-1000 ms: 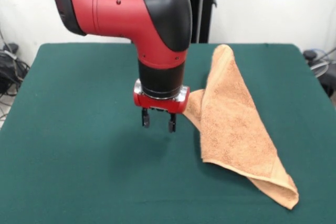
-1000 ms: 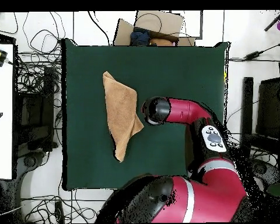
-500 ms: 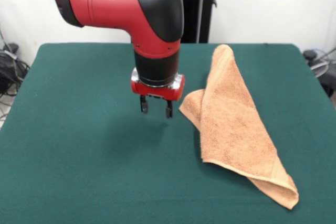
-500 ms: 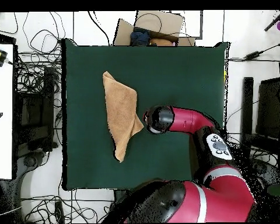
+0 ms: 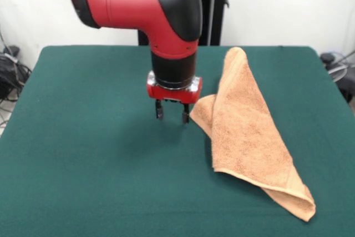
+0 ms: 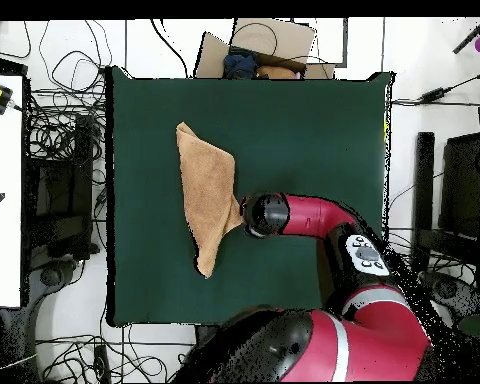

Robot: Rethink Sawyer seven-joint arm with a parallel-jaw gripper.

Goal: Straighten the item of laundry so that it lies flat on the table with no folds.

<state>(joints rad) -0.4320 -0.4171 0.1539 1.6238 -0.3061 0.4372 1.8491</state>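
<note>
The end effector (image 5: 172, 113) now hangs further right in the front view than half a second ago, its right fingertip just beside the folded corner of the towel (image 5: 244, 131), where a clear strip of green worktop (image 5: 83, 154) lay between them before. It also sits slightly higher in the frame than a second ago. In the overhead view the arm's wrist (image 6: 264, 214) is now touching the towel's right-hand corner.

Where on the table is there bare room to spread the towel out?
Bare green table lies on the side away from the towel, beyond the gripper. The towel's near corner, beside the gripper, is crowded.
</note>
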